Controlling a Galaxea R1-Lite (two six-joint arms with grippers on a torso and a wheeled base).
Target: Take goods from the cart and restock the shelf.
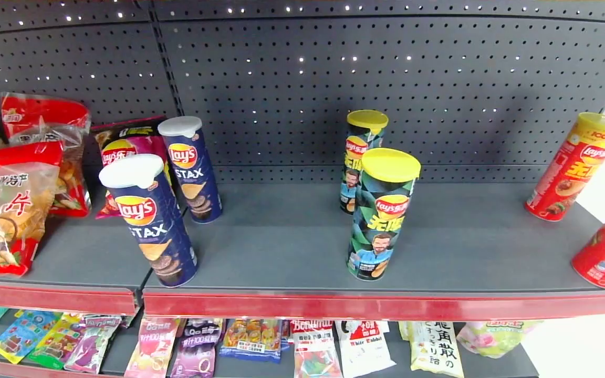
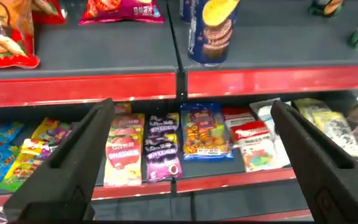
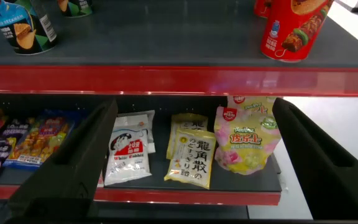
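Across the upper shelf (image 1: pixel 292 236), backed by a perforated panel (image 1: pixel 439 79), goods are grouped by kind and stood in lines running front to back, an arrangement judged to keep each product faced toward the aisle. Wide bare stretches are left between the groups, and these are judged to be the room meant for restocking. Snack bags (image 1: pixel 3 210) are propped upright at the robot's left. Beside them two blue chip canisters (image 1: pixel 150 226) are stood one behind the other, the front one just behind the red front lip (image 1: pixel 334 304). Two green canisters with yellow lids (image 1: pixel 384 215) are set the same way near the middle, and two red canisters (image 1: pixel 570 168) are placed at the right end. On the lower shelf (image 3: pixel 253 179), small candy packets (image 1: pixel 250 338) are propped upright in a row, presumably so their faces can be read from the aisle. The left end effector (image 2: pixel 191 106) is held in front of the shelf edges with its fingers spread wide, nothing being gripped or touched. The right end effector (image 3: pixel 194 102) is likewise spread wide and empty, held before the right part of the shelving.
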